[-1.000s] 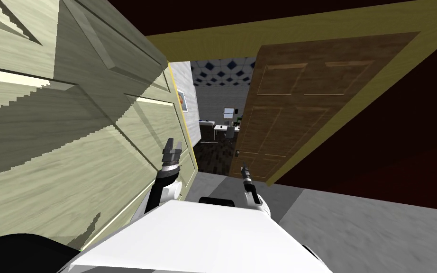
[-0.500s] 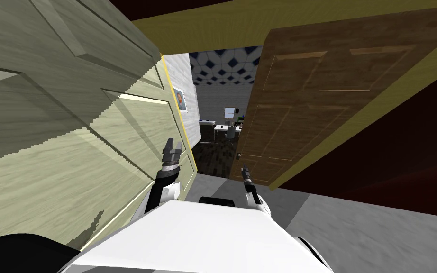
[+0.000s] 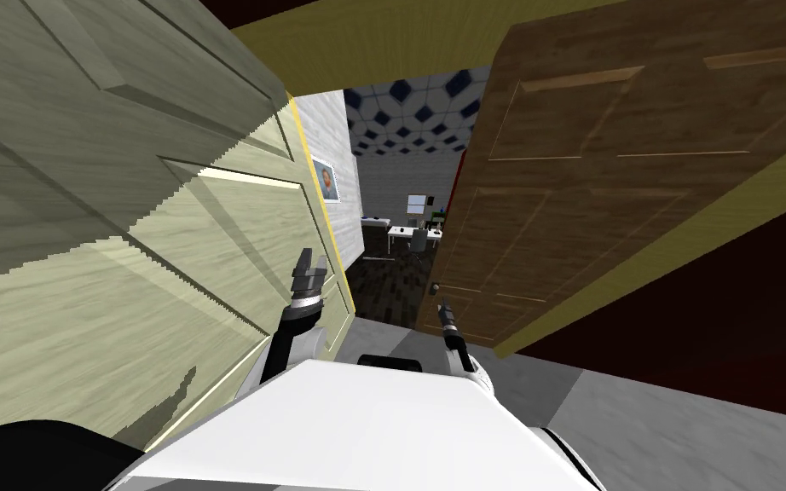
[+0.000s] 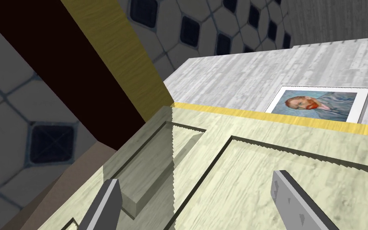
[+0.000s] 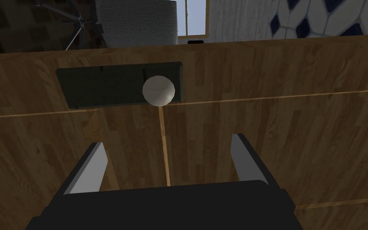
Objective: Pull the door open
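Doors flank a narrow gap ahead: a pale green door [image 3: 127,281] close on my left and a brown wooden door [image 3: 570,213] on my right, the one to be pulled. The brown door hangs in a yellow frame [image 3: 366,38] and stands ajar, its free edge next to the gap, through which a room with a dark floor and a window shows. The right gripper [image 5: 168,143] points squarely at the brown door's face near that edge, jaws wide apart and holding nothing. A round pale knob [image 5: 158,90] sits on a dark green plate [image 5: 111,86] just beyond the fingertips, roughly on the line between them but clear of both, not touched. In the head view the same gripper hangs low in front of the door's bottom panels, with the knob a little above it. The left gripper [image 3: 311,260] is raised beside the pale door, jaws also spread wide and empty, facing its recessed panels. Past that door's yellow edge strip [image 4: 283,119], a portrait of a bearded man [image 4: 319,104] hangs on a grey plank wall.
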